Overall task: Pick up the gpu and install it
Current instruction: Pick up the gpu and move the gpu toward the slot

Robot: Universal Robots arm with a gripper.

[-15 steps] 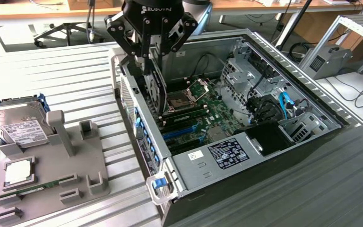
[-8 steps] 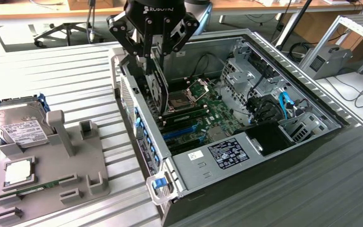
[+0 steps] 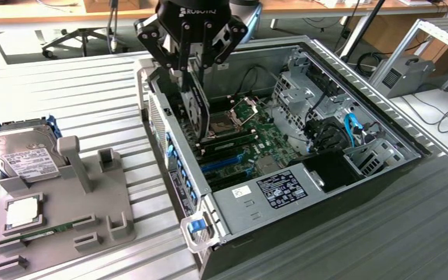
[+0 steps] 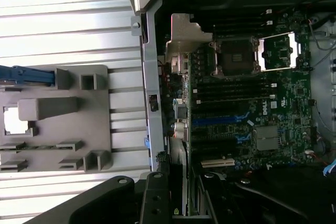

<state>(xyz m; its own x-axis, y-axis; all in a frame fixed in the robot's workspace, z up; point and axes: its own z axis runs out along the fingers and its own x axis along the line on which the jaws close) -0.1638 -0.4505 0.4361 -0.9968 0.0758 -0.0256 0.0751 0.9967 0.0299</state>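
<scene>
nearest us, on the exterior view's left, a gray holder [image 3: 91, 198] lies on the ribbed tabletop [image 3: 76, 99]. a silver hard drive [image 3: 25, 157] with a white label leans in its far left corner. a square chip [image 3: 23, 211] sits in a pocket nearer to us, and a thin green ram stick [image 3: 45, 235] lies in a slot just beside it.

just to the right of the holder lies a big open computer case [image 3: 310, 233], its open side facing up. a blue latch [image 3: 199, 226] sticks out at its near corner. a green motherboard [image 3: 267, 137] covers the floor of the case. blue cables [image 3: 352, 125] curl on the far right side of it.

the black jaws hang over the far left part of the case. they are pinching the gpu [image 3: 196, 105] by its top edge. the gpu stands upright and looks thin and dark, because we see it from the edge. it hangs down inside the case, close to the left wall, and its low end is near the long slots on the motherboard. i cannot tell if it touches them.

in the wrist view the gpu [image 4: 179, 182] shows as a thin strip between two black fingers [image 4: 155, 203], with the motherboard [image 4: 262, 103] beyond.
</scene>
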